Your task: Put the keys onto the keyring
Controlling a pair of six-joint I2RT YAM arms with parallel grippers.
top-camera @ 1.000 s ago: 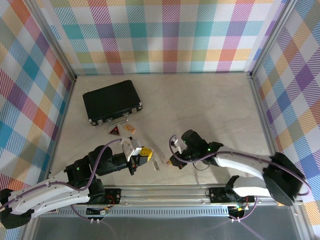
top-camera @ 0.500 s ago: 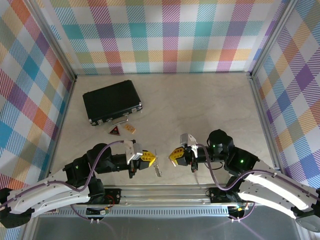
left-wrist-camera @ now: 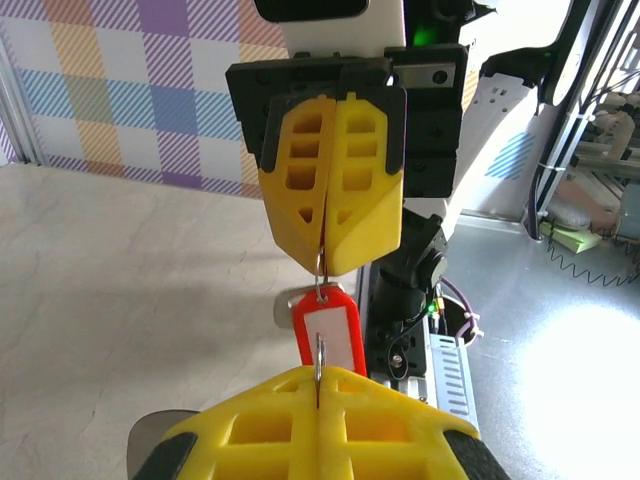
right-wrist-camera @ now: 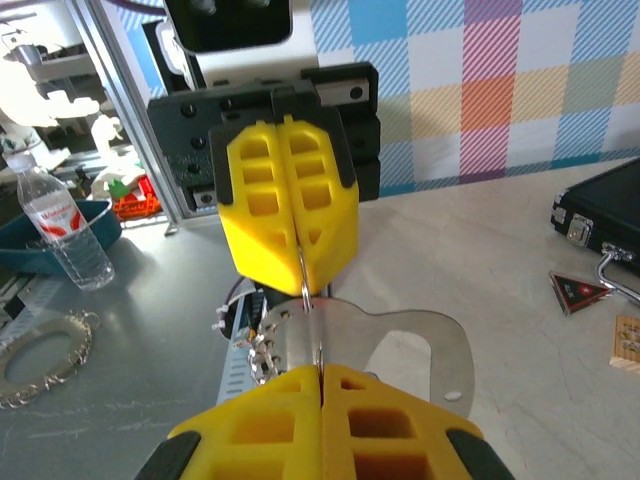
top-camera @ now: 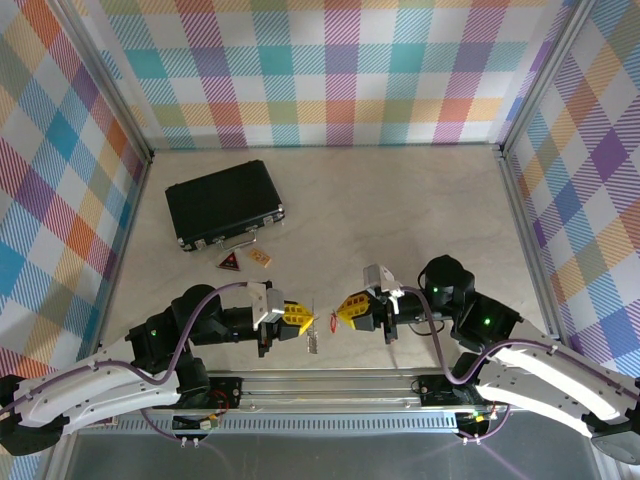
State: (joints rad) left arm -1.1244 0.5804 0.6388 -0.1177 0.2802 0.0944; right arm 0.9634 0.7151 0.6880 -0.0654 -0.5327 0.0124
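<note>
My left gripper (top-camera: 303,320) and right gripper (top-camera: 343,312) face each other tip to tip well above the front part of the table. The key's red tag (top-camera: 331,322) hangs between them. In the left wrist view the red tag (left-wrist-camera: 327,325) dangles from a small wire ring pinched in the shut right gripper (left-wrist-camera: 328,262). My left gripper (left-wrist-camera: 320,372) is shut on a thin metal edge. In the right wrist view that edge belongs to the keyring (right-wrist-camera: 400,335), a flat silver D-shaped loop with bumpy bits (right-wrist-camera: 258,352). It hangs under the left gripper (right-wrist-camera: 303,285), just clear of the shut right gripper (right-wrist-camera: 320,368).
A black case (top-camera: 224,204) lies at the back left. A dark triangular tag (top-camera: 229,262) and a tan tag (top-camera: 261,258) lie in front of it. The metal rail (top-camera: 330,385) runs along the near edge under the grippers.
The right arm has swung round, bringing its gripper up to face the left one. The left gripper has barely moved with the keyring. A small gap remains between them, with the red tag there.
</note>
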